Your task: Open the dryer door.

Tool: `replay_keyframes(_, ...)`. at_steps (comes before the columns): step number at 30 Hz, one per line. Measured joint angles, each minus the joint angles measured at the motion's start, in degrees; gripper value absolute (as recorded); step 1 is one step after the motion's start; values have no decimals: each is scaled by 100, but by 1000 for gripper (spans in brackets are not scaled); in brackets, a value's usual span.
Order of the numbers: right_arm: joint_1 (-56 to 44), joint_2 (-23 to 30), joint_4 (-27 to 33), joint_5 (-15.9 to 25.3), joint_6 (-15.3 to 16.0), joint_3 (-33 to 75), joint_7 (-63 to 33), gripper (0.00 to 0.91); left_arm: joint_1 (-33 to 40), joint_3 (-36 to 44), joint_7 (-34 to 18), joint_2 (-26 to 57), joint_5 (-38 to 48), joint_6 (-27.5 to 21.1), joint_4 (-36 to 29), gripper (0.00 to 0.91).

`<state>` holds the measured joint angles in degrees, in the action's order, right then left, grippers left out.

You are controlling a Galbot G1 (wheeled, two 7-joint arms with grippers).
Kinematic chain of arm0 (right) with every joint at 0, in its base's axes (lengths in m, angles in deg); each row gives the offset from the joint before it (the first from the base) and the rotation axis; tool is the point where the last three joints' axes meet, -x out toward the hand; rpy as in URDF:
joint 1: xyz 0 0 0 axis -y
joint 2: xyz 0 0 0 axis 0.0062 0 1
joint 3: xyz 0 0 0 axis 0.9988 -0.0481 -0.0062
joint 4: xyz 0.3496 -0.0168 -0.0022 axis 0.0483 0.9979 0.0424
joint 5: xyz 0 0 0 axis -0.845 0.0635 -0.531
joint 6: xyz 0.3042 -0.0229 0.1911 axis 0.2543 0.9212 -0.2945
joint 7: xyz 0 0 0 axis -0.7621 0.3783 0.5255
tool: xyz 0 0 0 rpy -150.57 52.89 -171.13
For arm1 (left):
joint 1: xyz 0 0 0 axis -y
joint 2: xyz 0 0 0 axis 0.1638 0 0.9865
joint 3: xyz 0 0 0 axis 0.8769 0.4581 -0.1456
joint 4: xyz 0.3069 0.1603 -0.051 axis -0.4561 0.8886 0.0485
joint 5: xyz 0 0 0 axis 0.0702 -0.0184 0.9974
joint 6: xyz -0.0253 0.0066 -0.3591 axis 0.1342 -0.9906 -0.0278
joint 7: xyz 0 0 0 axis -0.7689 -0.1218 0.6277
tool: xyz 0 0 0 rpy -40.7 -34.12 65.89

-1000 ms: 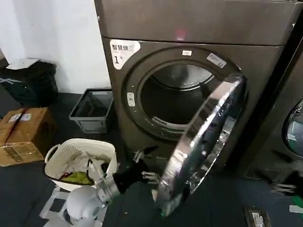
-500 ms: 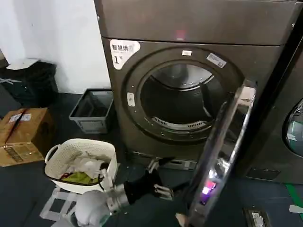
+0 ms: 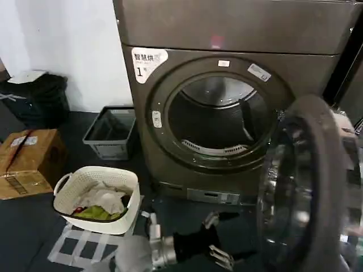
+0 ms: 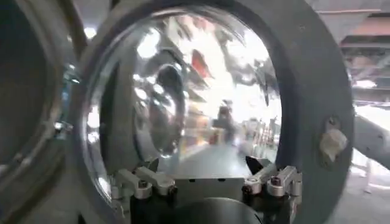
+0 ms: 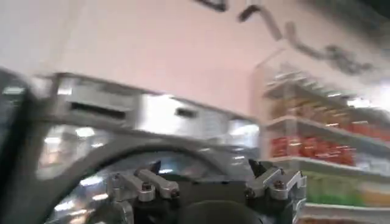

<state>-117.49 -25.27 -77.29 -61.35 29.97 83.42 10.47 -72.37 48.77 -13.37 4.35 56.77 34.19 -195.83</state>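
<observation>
The dryer (image 3: 227, 34), bronze-grey with a white "1" sticker (image 3: 147, 59), shows its round opening (image 3: 218, 116) uncovered. The dryer door (image 3: 317, 187) stands swung wide at the right, its dark grey inner side and bulging glass turned toward me. My left gripper (image 3: 221, 238) is low in front of the machine, just left of the door's edge, open and holding nothing. In the left wrist view the open left gripper (image 4: 202, 167) faces the door's grey inner ring (image 4: 304, 73) and glass (image 4: 183, 91). My right gripper (image 5: 204, 167) is open and empty.
A white laundry basket (image 3: 96, 198) with clothes stands on the floor at the left front. Behind it are a grey crate (image 3: 110, 133), a cardboard box (image 3: 28, 161) and a black bag (image 3: 34, 96). Store shelves (image 5: 317, 122) show beyond the right gripper.
The door has swung from half open, through edge-on, to wide open with its inner side facing me. My left gripper has moved rightward along with it.
</observation>
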Motion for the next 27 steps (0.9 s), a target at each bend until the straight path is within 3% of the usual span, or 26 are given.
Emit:
replay_keyframes(7,-284,-8,-70,545,107,541,-204,907,676,732,-6,-260,194,23,391,907)
replay_keyframes(27,-744,-24,-328,552,424,1498,-250,907,1905,1687,-83,-1451,324,73,1390,907)
